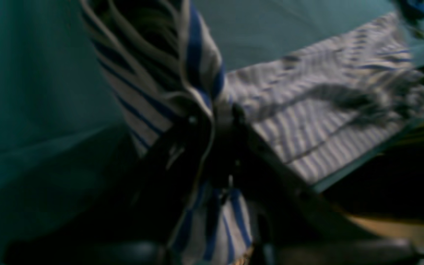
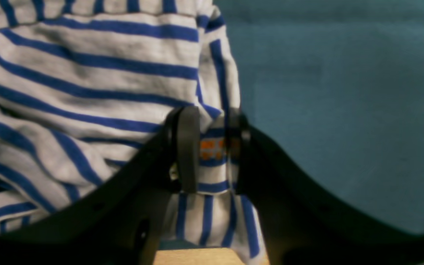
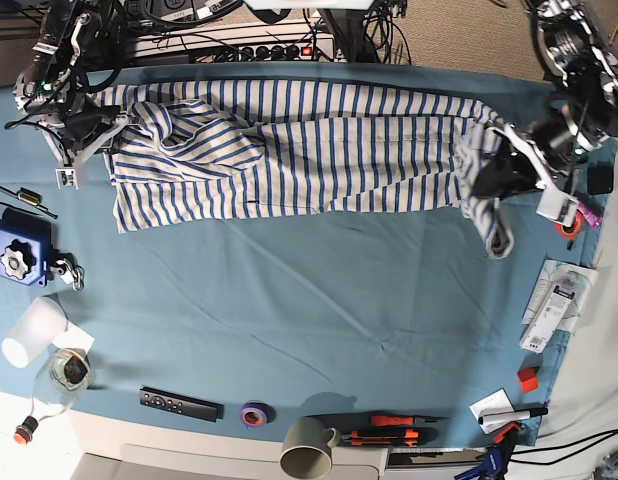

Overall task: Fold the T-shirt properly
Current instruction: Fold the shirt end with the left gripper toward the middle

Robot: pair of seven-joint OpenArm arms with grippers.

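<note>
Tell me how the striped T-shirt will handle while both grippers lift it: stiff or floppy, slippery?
Likely floppy: the T-shirt bunches and hangs in a loose tail below the left gripper. It probably sags between grips; wrinkles pile up near the right gripper. Probably not slippery: soft-looking knit, pinched in folds between the jaws in the left wrist view.

A teal cloth (image 3: pixel 319 300) covers the table, bearing the T-shirt (image 3: pixel 319 150), remote (image 3: pixel 179 404), mug (image 3: pixel 309 452).

left pincer (image 1: pixel 217 121): clamped on bunched T-shirt (image 1: pixel 318 121) | rest spread on teal cloth (image 1: pixel 31 92)
</note>
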